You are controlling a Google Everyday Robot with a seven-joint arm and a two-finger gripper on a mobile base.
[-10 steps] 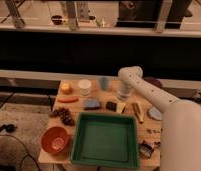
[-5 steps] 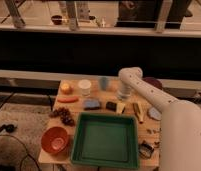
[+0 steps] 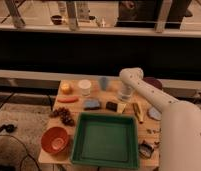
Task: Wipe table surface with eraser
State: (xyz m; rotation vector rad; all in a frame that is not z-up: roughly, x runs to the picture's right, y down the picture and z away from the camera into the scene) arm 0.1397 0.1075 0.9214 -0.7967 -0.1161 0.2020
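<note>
The claw [image 3: 125,94] hangs from the bent white arm over the back right part of the table [image 3: 146,131], just right of and behind the eraser [image 3: 112,106]; whether it is wide or narrow I cannot tell. The dark eraser lies flat on the table between the blue-grey pad [image 3: 92,104] and a pale yellowish item, just behind the green tray [image 3: 105,140]. An orange bowl [image 3: 56,140] sits at the front left corner
</note>
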